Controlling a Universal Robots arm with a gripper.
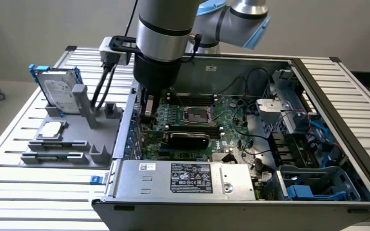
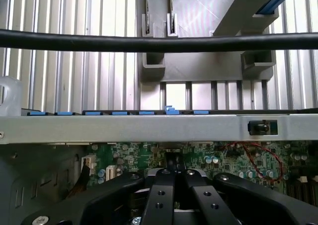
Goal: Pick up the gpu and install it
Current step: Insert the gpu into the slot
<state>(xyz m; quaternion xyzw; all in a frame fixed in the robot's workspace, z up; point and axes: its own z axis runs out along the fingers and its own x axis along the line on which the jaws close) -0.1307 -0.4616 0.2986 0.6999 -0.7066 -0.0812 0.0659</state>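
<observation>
GPU [image 1: 188, 138]: slim black rectangular card flat on green motherboard [image 1: 220, 113]; end effector [image 2: 175, 178] closed.

claw tips [image 2: 175, 173] — visible below black wrist | gpu [image 1: 149, 107] — plainly visible beside arm

No wording can be made out anywhere. The silver box-shaped metal power supply [image 1: 185, 180], at the case edge well away from the jaws, carries a black label [image 1: 191, 177] with white print and a small white sticker [image 1: 147, 166], both too small to read. The silver hard drive in a blue frame [image 1: 60, 90] bears a white label, also unreadable.
</observation>
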